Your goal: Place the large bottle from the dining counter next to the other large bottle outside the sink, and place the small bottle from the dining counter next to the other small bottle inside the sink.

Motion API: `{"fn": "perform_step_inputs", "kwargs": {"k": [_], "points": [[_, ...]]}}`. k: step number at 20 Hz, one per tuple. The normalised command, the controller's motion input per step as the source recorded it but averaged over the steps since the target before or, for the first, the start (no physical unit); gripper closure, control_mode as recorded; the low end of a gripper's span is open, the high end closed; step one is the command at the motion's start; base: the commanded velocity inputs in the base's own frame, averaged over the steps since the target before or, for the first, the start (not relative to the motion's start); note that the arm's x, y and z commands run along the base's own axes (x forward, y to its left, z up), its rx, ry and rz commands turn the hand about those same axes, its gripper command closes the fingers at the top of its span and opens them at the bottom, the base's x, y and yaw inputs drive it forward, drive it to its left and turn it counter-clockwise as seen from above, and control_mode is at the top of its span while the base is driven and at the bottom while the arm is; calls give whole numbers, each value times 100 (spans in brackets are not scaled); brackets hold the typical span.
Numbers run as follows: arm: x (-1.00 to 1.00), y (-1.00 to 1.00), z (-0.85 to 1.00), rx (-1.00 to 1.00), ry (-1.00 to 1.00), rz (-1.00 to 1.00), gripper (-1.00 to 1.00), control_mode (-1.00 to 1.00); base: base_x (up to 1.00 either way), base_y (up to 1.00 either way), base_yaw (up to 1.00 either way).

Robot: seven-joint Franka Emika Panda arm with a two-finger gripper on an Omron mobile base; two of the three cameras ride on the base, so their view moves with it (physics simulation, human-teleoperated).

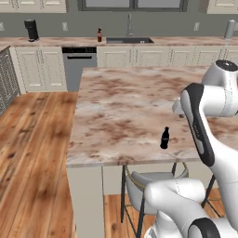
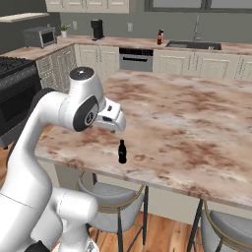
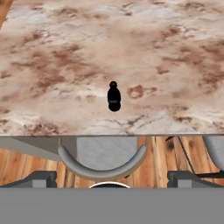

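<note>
The small bottle, all black, stands upright near the front edge of the dining counter; it also appears as the small bottle and the small bottle. My gripper hovers above and in front of it, jaws wide open and empty. The white hand hangs over the counter's near side. Far back on the wall counter, the other large bottle stands just left of the sink. The large bottle from the dining counter and the other small bottle are out of view.
Grey stools are tucked under the island's front edge, another stool to the right. A dishwasher and coffee machine sit on the back wall. A stove stands at the left. A wood floor runs left of the island.
</note>
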Motion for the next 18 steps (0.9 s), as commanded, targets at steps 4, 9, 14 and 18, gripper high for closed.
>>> {"fn": "perform_step_inputs", "kwargs": {"k": [4, 9, 14, 18], "points": [[1, 0, -12, 0, 2, 1, -100, -100, 0, 0, 0], [1, 0, -13, 0, 2, 1, -100, -100, 0, 0, 0], [0, 0, -15, 0, 0, 0, -100, -100, 0, 0, 0], [0, 0, -13, 0, 0, 0, -100, -100, 0, 0, 0]]}}
